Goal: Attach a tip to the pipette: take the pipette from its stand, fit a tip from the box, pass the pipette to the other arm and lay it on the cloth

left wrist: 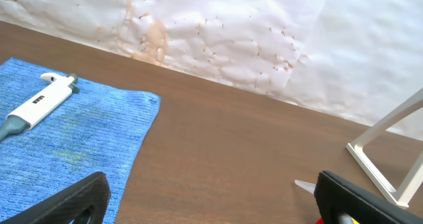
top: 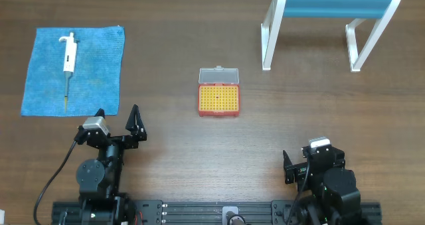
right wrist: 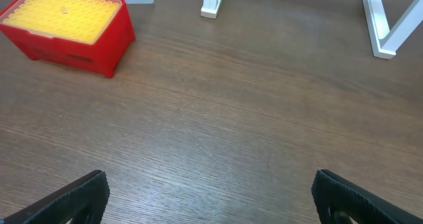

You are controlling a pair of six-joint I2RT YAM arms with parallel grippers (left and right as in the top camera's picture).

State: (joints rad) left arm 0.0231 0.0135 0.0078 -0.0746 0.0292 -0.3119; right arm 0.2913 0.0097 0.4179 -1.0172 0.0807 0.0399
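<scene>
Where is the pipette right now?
In the top view the pipette lies on the blue cloth at the left, just beyond the left gripper.

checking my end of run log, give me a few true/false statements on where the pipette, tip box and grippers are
1. The pipette lies on the blue cloth. True.
2. The tip box is closed. False: its lid is folded back and the yellow tip rack is exposed.
3. The pipette hangs on the stand. False: it lies on the cloth, far across the table from the stand.
4. The left gripper and the right gripper are both open and hold nothing. True.
</scene>
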